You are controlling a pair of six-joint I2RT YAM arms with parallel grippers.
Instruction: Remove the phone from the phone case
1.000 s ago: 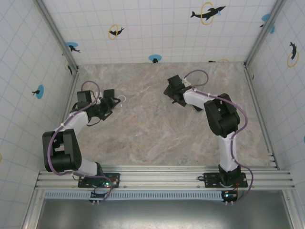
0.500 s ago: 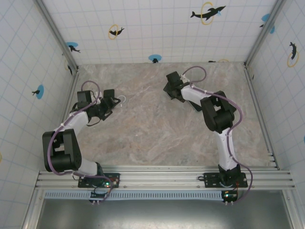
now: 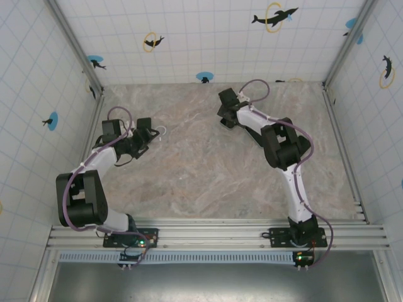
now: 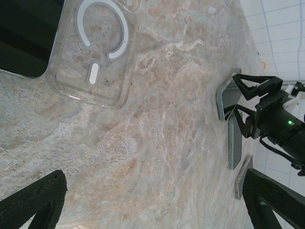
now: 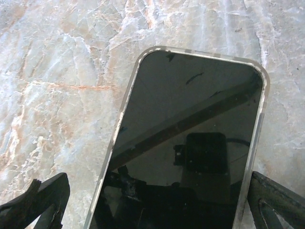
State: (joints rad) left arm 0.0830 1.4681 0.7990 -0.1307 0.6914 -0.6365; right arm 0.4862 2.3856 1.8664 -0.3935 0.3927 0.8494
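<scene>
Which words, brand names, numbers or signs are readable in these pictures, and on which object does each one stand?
No readable words, brands or numbers anywhere.
Clear phone case: only a white ring and short bar, no letters.
Phone: dark screen, only reflections.
Walls: dolphin pictures with rings, no text.

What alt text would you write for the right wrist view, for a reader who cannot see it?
A phone with a dark screen and a silver frame lies flat, screen up, on the marble-patterned table. The right gripper is open, its black fingertips at the two lower corners of the picture.
</scene>
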